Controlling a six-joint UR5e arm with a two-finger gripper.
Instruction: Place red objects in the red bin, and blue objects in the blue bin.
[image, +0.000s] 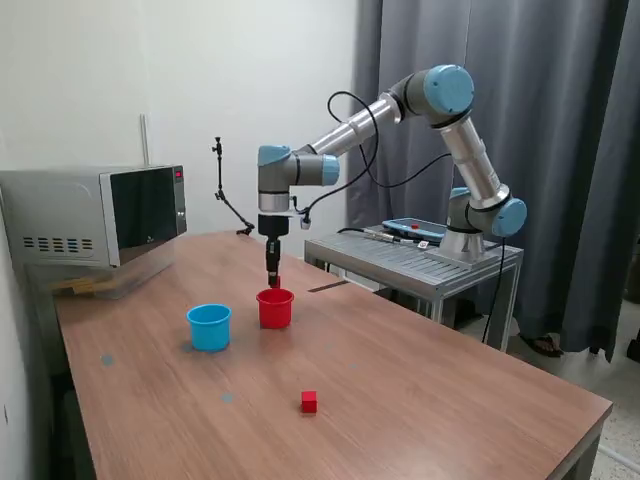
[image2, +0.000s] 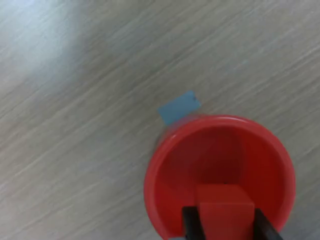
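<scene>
My gripper (image: 273, 281) hangs straight above the red bin (image: 275, 307), shut on a small red cube (image2: 223, 210). In the wrist view the cube sits between the two dark fingers (image2: 190, 225), directly over the bin's open mouth (image2: 220, 170). The inside of the red bin shows no other object. A second red cube (image: 309, 401) lies on the table nearer the front edge. The light blue bin (image: 209, 326) stands beside the red bin, toward the exterior view's left. No blue objects show in either view.
A microwave (image: 95, 215) stands at the table's back in the exterior view's left. A metal stand (image: 415, 262) carries the arm's base behind the table. A pale blue patch (image2: 178, 107) marks the wood next to the red bin.
</scene>
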